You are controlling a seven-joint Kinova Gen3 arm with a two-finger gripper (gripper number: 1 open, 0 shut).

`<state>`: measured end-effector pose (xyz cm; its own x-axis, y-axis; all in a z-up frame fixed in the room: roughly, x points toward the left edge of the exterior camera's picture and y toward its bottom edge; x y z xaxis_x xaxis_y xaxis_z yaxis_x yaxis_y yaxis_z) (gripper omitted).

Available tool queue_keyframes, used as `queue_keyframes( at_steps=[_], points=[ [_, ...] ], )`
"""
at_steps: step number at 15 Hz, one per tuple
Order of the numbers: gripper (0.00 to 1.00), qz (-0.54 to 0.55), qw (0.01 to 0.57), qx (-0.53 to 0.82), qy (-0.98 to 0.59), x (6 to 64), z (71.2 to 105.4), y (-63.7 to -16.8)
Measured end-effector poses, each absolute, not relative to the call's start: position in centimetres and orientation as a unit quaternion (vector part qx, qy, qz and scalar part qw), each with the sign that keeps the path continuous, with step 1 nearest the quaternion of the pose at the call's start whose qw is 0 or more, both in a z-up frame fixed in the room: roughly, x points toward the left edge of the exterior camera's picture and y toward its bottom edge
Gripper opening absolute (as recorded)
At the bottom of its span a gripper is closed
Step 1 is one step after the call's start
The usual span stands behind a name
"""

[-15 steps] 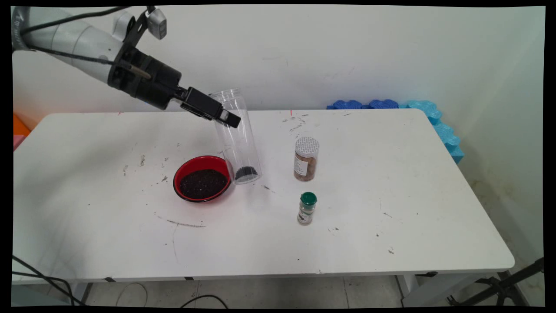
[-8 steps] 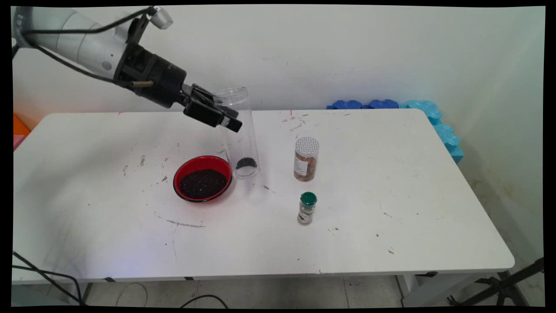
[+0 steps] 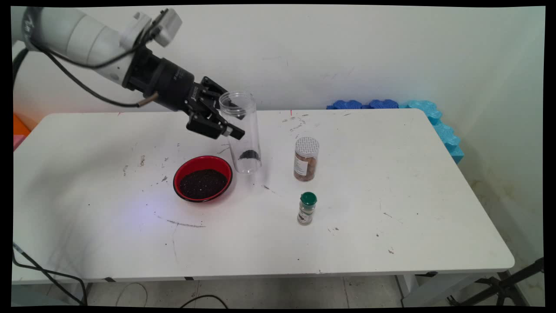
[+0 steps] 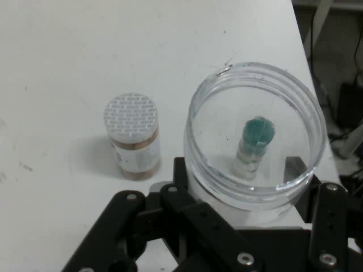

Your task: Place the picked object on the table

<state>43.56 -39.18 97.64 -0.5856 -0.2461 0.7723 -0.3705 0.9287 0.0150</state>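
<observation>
From the main view I am seeing the claw [image 3: 226, 117] gripping a tall clear plastic jar [image 3: 243, 130] near its open top, one finger on either side of the wall. The jar is standing upright, or close to it, with its base at the surface [image 3: 391, 195], just right of a red bowl [image 3: 203, 178]; I cannot tell whether the base is actually touching down. A small dark heap of grains is sitting low inside the jar. The bowl is round and shallow, red inside and holding a flat layer of dark grains.

The hand view is giving me what the main view does not: I am looking straight down the jar's round mouth [image 4: 258, 133], its thick transparent rim ringed with glints, and the black linkage is hugging the jar from below on both sides. Through the clear wall a small green-capped bottle [image 4: 254, 147] is showing, distorted. The main view is placing that bottle [image 3: 307, 208] well apart from the jar, standing alone toward the near edge.

A squat brown jar [image 3: 306, 158] with a pale dotted lid is standing to the right of the clear one; in the hand view its lid [image 4: 131, 118] is showing a fine grid of dots over a paper label.
</observation>
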Motion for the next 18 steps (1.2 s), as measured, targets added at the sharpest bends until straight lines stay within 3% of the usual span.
queue_keyframes(
  at_steps=[8, 18],
  points=[
    [0.0, 0.119, 0.386, 0.15, -0.902, 41.0, 94.5, -39.5],
    [0.0, 0.12, 0.385, 0.202, -0.893, 38.5, 90.0, -39.8]
  ],
)
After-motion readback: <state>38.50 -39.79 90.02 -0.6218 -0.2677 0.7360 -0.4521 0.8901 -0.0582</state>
